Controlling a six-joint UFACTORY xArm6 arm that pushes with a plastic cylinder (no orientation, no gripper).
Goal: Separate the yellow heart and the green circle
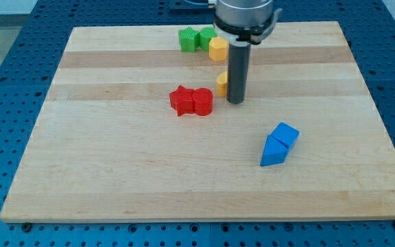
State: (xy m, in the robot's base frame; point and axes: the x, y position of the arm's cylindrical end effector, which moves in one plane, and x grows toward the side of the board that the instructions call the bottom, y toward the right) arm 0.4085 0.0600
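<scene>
Two green blocks sit side by side near the view's top: a star-like one (187, 39) and a rounder one (206, 37), probably the green circle. A yellow block (218, 49) touches the rounder green block on its lower right. I cannot tell its shape. A second, smaller yellow block (221, 83) lies lower and is partly hidden behind my rod, so its shape is also unclear. My tip (235, 101) rests on the board just right of this second yellow block and below the green and yellow cluster.
Two red blocks (182, 100) (202, 101) touch each other just left of my tip. Two blue blocks, a cube-like one (286, 134) and a triangle (273, 154), lie together at the lower right. The wooden board (115, 171) is ringed by blue perforated table.
</scene>
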